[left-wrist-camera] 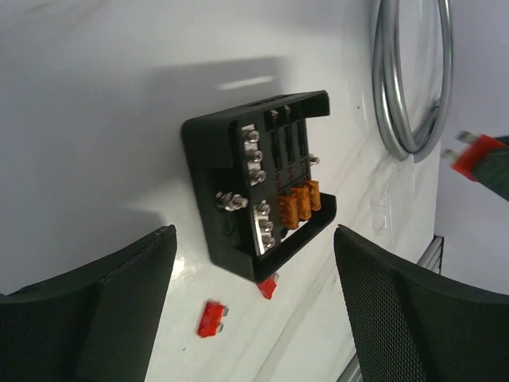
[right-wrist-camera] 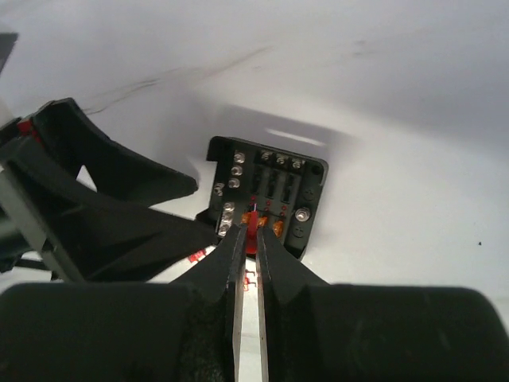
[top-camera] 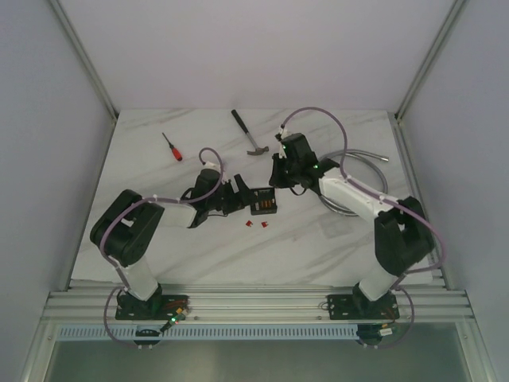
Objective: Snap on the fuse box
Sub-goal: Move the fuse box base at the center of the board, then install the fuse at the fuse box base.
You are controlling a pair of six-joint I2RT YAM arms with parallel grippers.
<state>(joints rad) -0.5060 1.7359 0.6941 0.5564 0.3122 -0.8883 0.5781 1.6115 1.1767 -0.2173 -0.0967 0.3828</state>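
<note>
Weight is not your worry: the fuse box [top-camera: 263,203] looks like a light, rigid shell of black plastic, and on the smooth marble table [top-camera: 334,239] I'd expect it to skid as soon as you press into it off-centre. Take it by the outer side walls, which look like the plain, stiff faces. Keep off the silver screw terminals and the row of orange fuses [left-wrist-camera: 300,204], which give no flat surface and could be knocked loose.

The box lies flat and open side up near the middle of the table, between the two arms. Your left pincer [top-camera: 237,199] is spread wide, holding nothing. From its wrist camera the box sits just ahead of the fingertips and in line with the gap, apparently not touched by either finger.

Your right pincer [right-wrist-camera: 248,243] is clamped on a small red fuse [right-wrist-camera: 253,224] pinched at its very tips. It hangs well above the table, off the box's far right corner. The fuse touches no slot.

Two loose red fuses [top-camera: 255,226] lie on the table just beside the box's near side.
</note>
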